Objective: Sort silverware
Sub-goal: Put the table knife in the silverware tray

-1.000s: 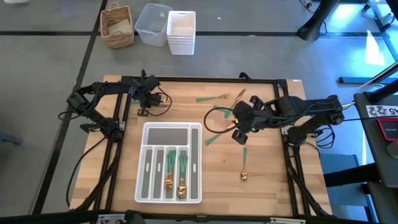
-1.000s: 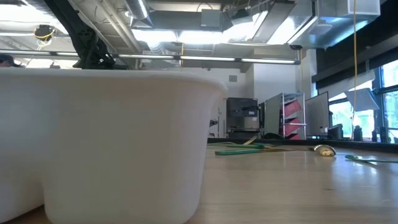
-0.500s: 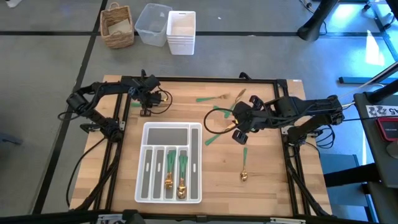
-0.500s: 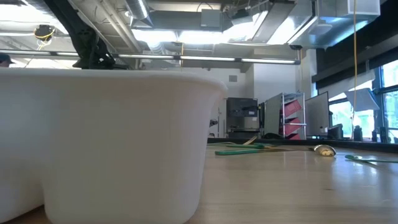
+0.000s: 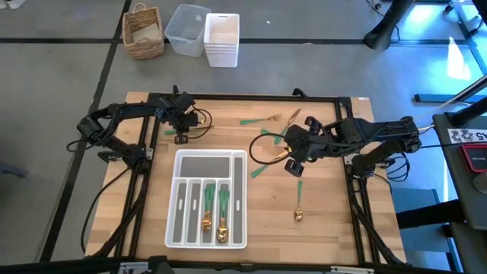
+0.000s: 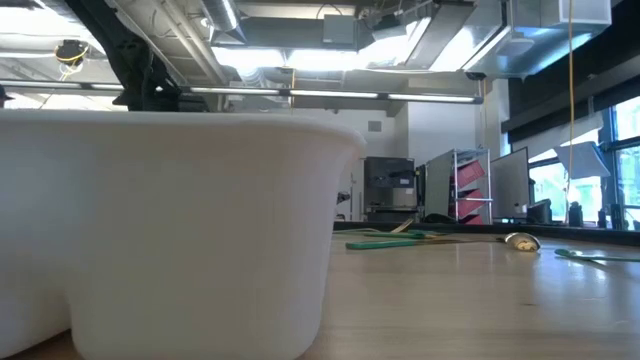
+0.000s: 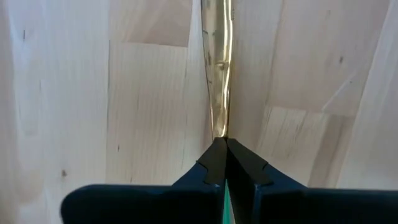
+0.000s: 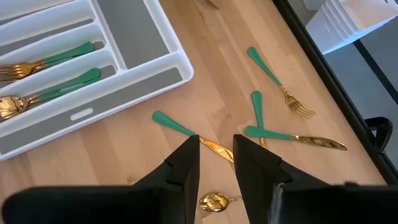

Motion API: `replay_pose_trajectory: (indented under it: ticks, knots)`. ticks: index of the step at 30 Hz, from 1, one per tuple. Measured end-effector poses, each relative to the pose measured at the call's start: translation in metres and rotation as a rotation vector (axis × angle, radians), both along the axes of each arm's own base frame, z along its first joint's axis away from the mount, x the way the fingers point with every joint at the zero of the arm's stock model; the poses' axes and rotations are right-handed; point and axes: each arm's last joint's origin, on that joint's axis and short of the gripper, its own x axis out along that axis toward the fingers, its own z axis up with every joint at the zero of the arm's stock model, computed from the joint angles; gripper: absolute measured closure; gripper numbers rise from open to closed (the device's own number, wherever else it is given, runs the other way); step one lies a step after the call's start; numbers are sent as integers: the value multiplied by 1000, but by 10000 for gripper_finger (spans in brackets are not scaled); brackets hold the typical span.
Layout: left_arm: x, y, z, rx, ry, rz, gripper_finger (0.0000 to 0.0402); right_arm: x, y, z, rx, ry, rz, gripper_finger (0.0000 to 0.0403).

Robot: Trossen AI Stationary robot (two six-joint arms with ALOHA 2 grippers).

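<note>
Left gripper (image 7: 221,163) clamps a gold-bladed utensil (image 7: 217,68), probably a knife, at the green handle near the table's far left. Right gripper (image 8: 216,163) hovers unclenched over a loose green-handled piece (image 8: 189,133). Silverware: light, stiff, slick; take it mid-handle.

Bright, even light falls from overhead tubes (image 6: 300,75) on the ceiling, and daylight comes through windows (image 6: 600,160) on one side. The wooden tabletop (image 5: 319,198) is evenly lit with only faint shadows. Up close, the white tray wall (image 6: 170,230) fills the left half of the low view, soft and blurred. A glare streak runs along the gold blade (image 7: 217,68). The floor beyond the table's far right corner glows blue-white.
</note>
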Motion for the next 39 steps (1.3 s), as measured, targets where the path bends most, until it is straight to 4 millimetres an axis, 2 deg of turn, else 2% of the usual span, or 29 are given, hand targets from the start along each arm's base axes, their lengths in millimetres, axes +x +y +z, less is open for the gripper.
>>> replay_pose_trajectory:
  ticks: [10, 22, 39]
  knots:
    - [0, 1, 0, 10, 13, -63, 399, 0, 0, 0, 1, -1, -1, 304]
    - [3, 5, -12, -10, 73, -98, 382, 0, 0, 0, 12, -1, 2, 304]
    - [2, 5, -13, 8, 88, -11, 379, 0, 0, 0, 12, -1, 3, 304]
